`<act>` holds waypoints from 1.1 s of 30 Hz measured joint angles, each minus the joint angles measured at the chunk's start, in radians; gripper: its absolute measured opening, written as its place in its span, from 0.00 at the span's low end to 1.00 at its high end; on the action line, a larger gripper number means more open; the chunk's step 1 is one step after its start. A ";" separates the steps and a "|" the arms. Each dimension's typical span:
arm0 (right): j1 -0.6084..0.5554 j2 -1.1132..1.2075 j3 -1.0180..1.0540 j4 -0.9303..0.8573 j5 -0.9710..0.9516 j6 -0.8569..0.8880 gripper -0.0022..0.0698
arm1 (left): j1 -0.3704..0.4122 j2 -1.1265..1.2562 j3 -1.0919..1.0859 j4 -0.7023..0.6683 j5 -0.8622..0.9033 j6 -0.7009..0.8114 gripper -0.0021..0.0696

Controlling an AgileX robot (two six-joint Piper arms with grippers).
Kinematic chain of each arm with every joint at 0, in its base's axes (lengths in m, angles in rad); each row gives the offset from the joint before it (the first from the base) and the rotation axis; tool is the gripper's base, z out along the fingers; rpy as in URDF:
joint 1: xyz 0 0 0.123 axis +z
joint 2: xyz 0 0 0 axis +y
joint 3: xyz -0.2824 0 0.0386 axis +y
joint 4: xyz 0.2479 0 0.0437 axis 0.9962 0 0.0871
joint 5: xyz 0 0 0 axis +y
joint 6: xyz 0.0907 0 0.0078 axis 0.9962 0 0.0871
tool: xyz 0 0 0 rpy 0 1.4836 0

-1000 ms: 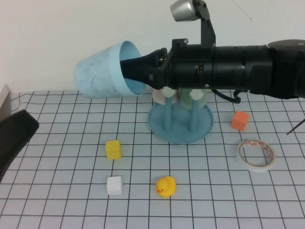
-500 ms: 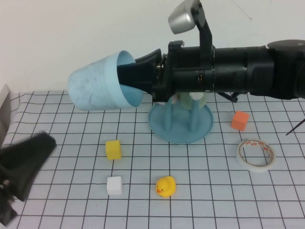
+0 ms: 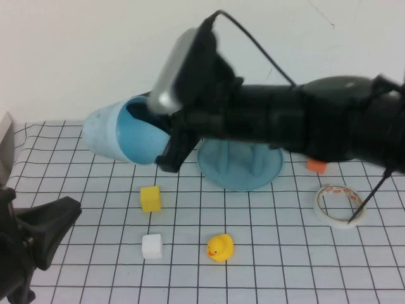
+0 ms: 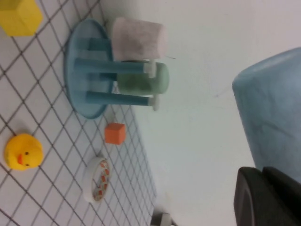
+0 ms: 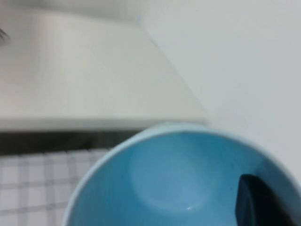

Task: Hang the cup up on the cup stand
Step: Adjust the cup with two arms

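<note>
Holding the cup (image 3: 120, 136) by its rim, the right end effector (image 3: 169, 152) is clamped shut on it, one finger inside the mouth and the other along the outside wall. Cup is off the table (image 3: 266, 266), lying roughly sideways in the air with its open mouth turned toward the camera side and its base toward the robot's left. It sits over the far-left part of the gridded table, just left of the cup stand (image 3: 240, 168) and not on any peg

Right wrist view looks straight into the cup's blue interior, dark finger (image 5: 256, 202) at the rim

Cup stand rests on the table near the back wall, mostly hidden behind the right arm in the high view. Left wrist view shows its blue pegs with white knobs; a pale pink cup (image 4: 138, 38) and a mint green cup (image 4: 143, 79) already hang on it

Left end effector (image 3: 44, 231) is closed and carrying nothing, high above the near-left corner of the table, well apart from the cup

Loose on the table: yellow block (image 3: 150, 198), white block (image 3: 152, 246), rubber duck (image 3: 220, 247), orange block (image 3: 316, 166) partly behind the arm, tape roll (image 3: 340, 205) on the right
</note>
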 joint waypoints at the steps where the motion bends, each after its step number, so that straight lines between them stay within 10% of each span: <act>1: 0.020 0.000 0.000 0.006 -0.078 -0.014 0.06 | 0.000 0.010 0.000 0.000 -0.004 0.005 0.03; 8: 0.053 -0.002 0.066 0.026 -0.199 -0.013 0.06 | 0.000 0.091 0.000 0.000 0.000 0.104 0.09; 18: 0.053 -0.002 0.188 0.026 -0.173 0.009 0.06 | 0.000 0.143 -0.006 0.000 0.020 0.092 0.91; 33: 0.135 -0.002 0.190 0.026 -0.088 -0.027 0.06 | 0.000 0.153 -0.010 0.000 0.022 -0.030 0.92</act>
